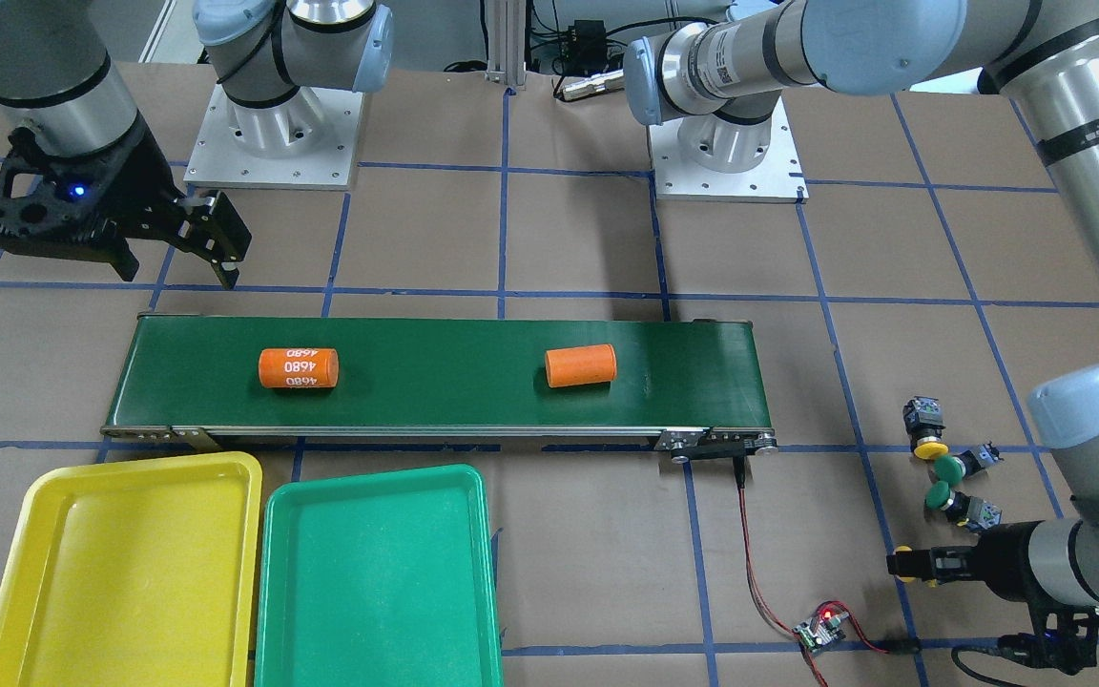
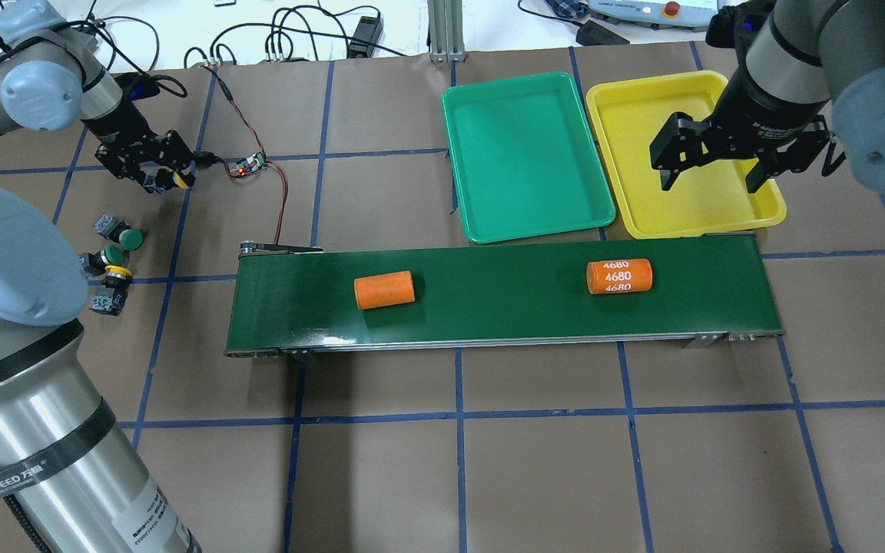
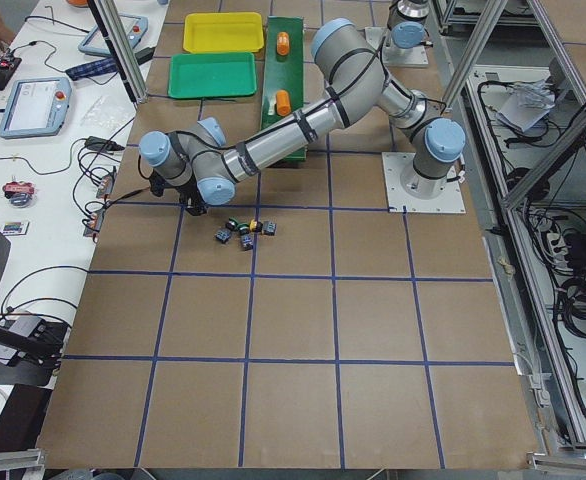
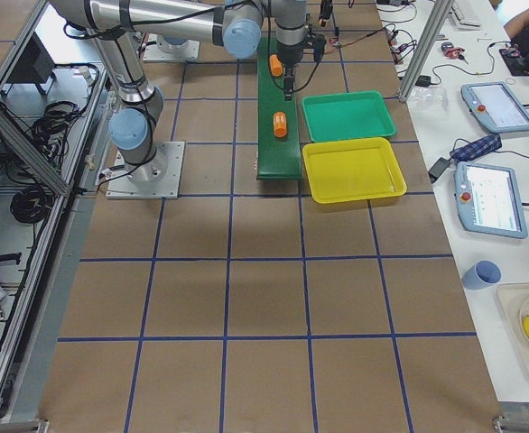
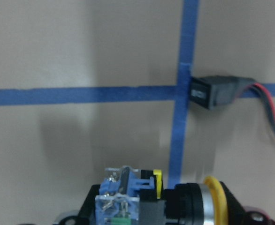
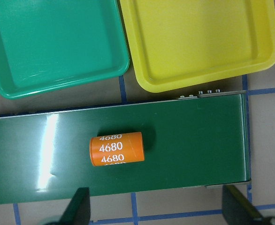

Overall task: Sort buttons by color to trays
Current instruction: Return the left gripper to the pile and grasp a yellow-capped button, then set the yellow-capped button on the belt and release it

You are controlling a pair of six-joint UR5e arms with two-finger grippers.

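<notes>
Table [image 1: 588, 239]: brown sheet with a blue tape grid.
Conveyor belt [image 1: 435, 377]: dark green, runs across the middle of the table.
Yellow tray [image 1: 130, 563] and green tray [image 1: 373, 572]: side by side on the operators' side of the belt, toward the robot's right end.
Right gripper [image 2: 711, 175]: hangs above the belt near the 4680 cylinder, jaws spread, nothing in them.
Left gripper [image 2: 157, 175]: well off the belt's left end, clamped on 1 yellow button [image 1: 904, 564] held sideways, cap sticking out past the fingers.
2 orange cylinders lie on the belt: the 4680 cylinder [image 1: 299, 368] near the right end, the plain cylinder [image 1: 580, 365] past the middle.
3 buttons sit clustered on the table near the left gripper: 1 loose yellow button [image 1: 926, 434], 2 green buttons [image 1: 958, 466].
Circuit board [image 1: 821, 628]: red LED lit, just beside the left gripper.
</notes>
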